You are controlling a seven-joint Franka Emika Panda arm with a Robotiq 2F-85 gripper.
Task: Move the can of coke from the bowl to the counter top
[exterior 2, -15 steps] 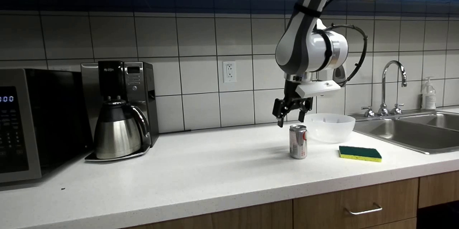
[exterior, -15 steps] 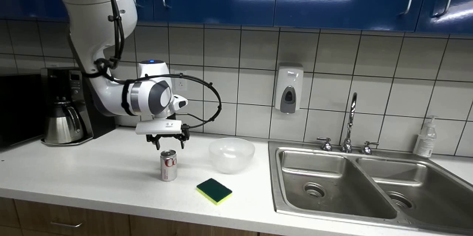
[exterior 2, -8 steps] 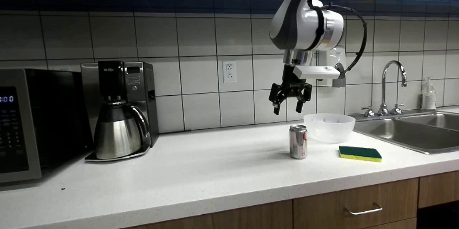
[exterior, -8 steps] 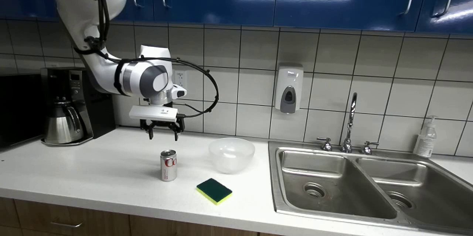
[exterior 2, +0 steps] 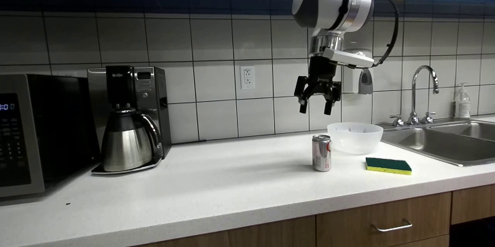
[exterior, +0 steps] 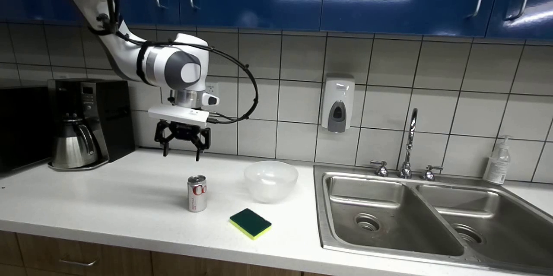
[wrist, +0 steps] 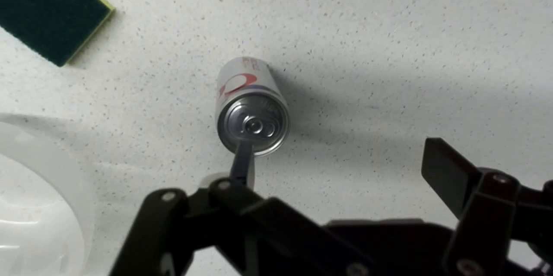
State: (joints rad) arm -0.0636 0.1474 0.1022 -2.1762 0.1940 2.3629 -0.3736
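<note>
The can of coke (exterior: 197,198), silvery with red markings, stands upright on the white counter top (exterior: 108,207), outside the bowl. It also shows in an exterior view (exterior 2: 321,156) and in the wrist view (wrist: 239,77). The translucent bowl (exterior: 271,191) stands beside the can; part of it shows in the wrist view (wrist: 69,172). My gripper (exterior: 182,156) is open and empty, raised well above the can and apart from it; it also shows in an exterior view (exterior 2: 315,111). In the wrist view, one finger of the gripper (wrist: 339,141) overlaps the can's lid edge.
A green-and-yellow sponge (exterior: 250,223) lies on the counter near the can and bowl. The steel sink (exterior: 322,211) is beyond the bowl. A coffee pot (exterior 2: 127,144) and a microwave (exterior 2: 33,138) stand at the opposite end. A soap dispenser (exterior: 338,103) hangs on the wall.
My gripper has risen away from the can, open throughout, and its tilt has changed slightly. The can, bowl and sponge have not moved.
</note>
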